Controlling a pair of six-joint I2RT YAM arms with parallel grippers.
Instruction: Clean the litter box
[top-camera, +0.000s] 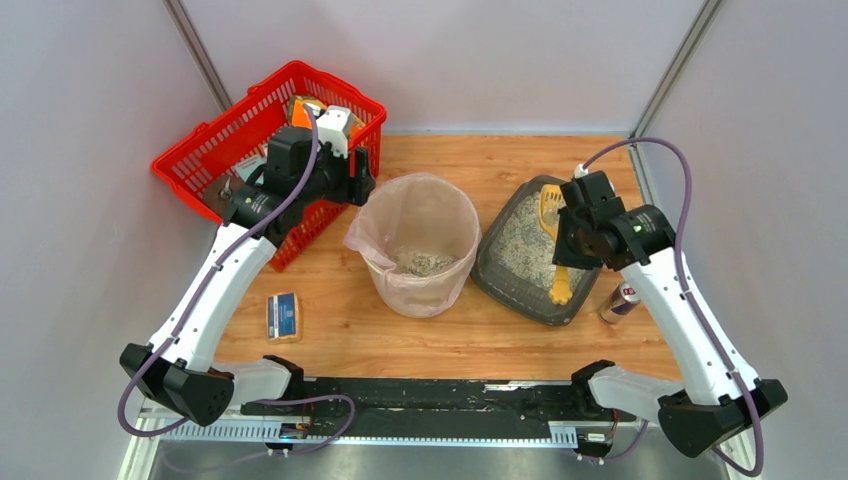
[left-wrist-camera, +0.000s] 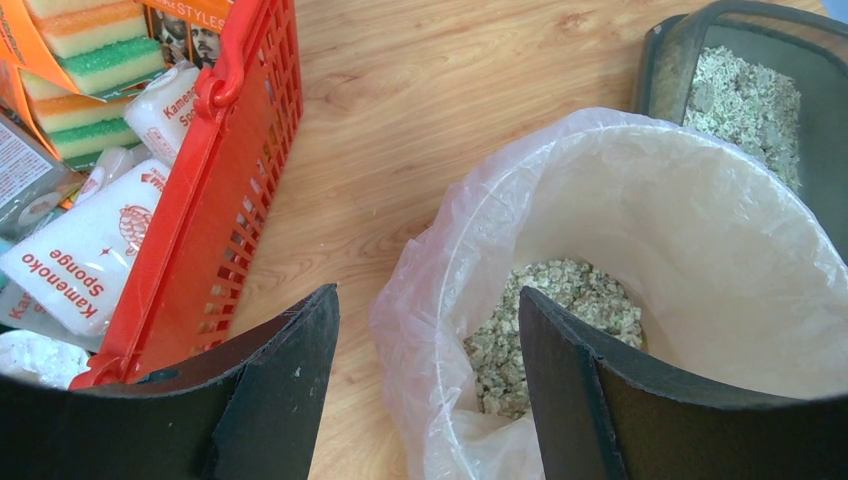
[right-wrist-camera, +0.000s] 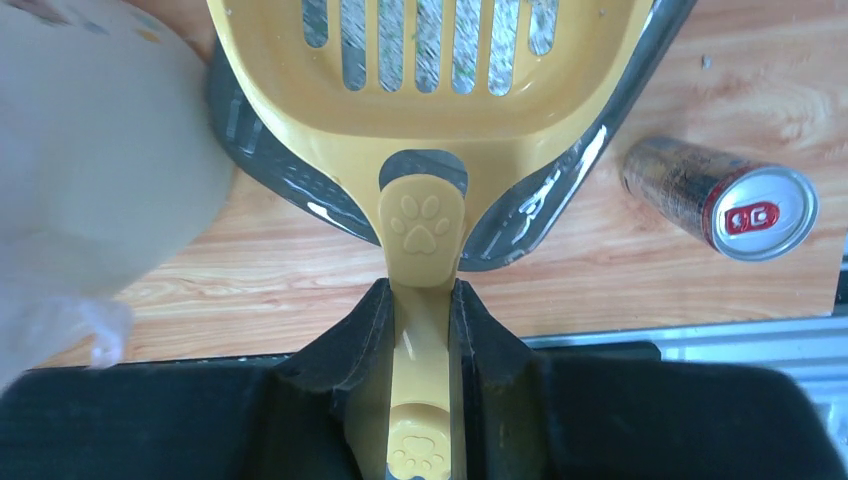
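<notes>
A wooden table (top-camera: 340, 335) holds a dark grey litter box (top-camera: 540, 310) of pale gravelly litter on the right side, touching a round beige bin (top-camera: 420, 295) lined with a clear bag at the centre. The right gripper (right-wrist-camera: 420, 300) has its fingers clamped on the handle of a yellow slotted litter scoop (top-camera: 550, 205), whose head sits over the litter. The left gripper (left-wrist-camera: 428, 300) hovers with fingers wide apart, above the bin's left rim and beside a red mesh basket (top-camera: 215, 150) of sponges. A drink can (top-camera: 620, 300) lies right of the box.
</notes>
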